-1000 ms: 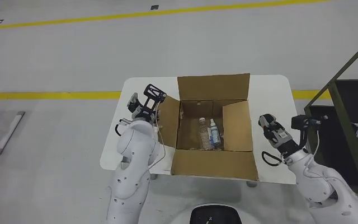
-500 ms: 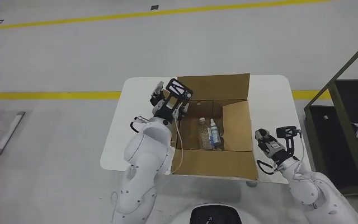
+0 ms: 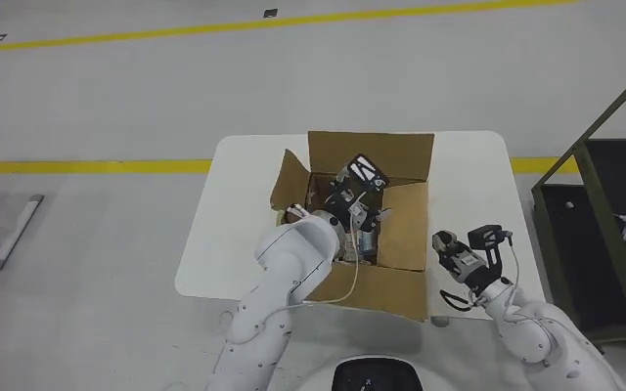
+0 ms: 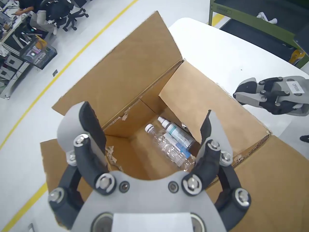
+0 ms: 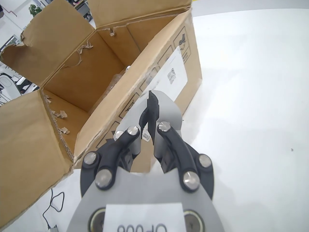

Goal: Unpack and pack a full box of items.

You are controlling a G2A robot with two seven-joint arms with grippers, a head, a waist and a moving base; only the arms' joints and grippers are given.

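The brown corrugated cardboard box (image 3: 372, 154) is standing in the middle of the smooth, white, round-cornered table (image 3: 240, 210), its flaps splaying open with ragged, torn edges. The left gripper (image 4: 146, 113) is hanging over the box's opening, its flat grey fingers with black ribbed pads spread wide apart. Beneath it, on the box floor, a crinkled clear plastic bottle (image 4: 170, 149) is lying against a slim white spray bottle (image 4: 174, 131). The right gripper (image 5: 150, 98) is hovering just right of the box's right wall, its pads pressing together on nothing.
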